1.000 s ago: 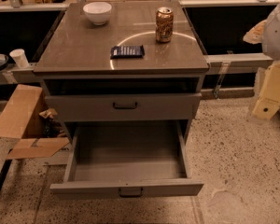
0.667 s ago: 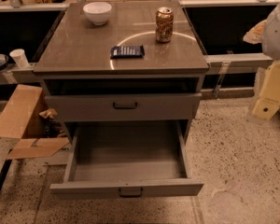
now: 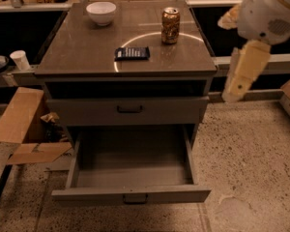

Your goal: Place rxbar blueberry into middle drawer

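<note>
On cabinet top (image 3: 77, 57): rxbar blueberry (image 3: 132, 53) flat, near-centre, near-left of can (image 3: 170, 25) — bowl (image 3: 101, 12) far left. middle drawer (image 3: 130, 193) pulled out twd near side. gripper (image 3: 242, 74) hangs right of cabinet, well apart from bar — open or closed, can't tell.
</note>
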You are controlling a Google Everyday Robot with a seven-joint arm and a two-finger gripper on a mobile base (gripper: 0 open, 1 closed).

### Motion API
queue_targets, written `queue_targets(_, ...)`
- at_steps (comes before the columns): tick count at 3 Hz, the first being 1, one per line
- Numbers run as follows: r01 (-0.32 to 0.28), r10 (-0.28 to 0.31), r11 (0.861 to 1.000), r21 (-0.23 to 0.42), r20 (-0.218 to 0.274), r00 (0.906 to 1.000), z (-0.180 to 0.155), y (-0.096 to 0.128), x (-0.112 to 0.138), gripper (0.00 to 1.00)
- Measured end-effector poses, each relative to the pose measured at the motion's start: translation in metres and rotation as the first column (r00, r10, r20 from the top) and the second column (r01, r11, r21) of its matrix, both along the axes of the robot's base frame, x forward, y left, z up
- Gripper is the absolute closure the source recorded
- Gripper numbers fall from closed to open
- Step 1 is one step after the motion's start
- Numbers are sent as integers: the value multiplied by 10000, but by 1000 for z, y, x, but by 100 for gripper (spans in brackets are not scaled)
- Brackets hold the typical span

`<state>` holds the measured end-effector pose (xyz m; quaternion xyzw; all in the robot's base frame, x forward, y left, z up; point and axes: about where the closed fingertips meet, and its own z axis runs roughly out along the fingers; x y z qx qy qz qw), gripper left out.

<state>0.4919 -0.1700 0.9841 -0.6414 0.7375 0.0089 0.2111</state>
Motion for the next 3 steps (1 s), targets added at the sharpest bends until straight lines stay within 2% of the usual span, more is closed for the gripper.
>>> queue_targets(1,-731,735,9958,557,-42,9973,-7,37,34,0)
queue_targets(2,-1337,1390,9833,1232,-354,9897,-30,76,62,0)
queue_targets(3,-1365,1417,9821,1296,-314,9894,-32,77,68,0)
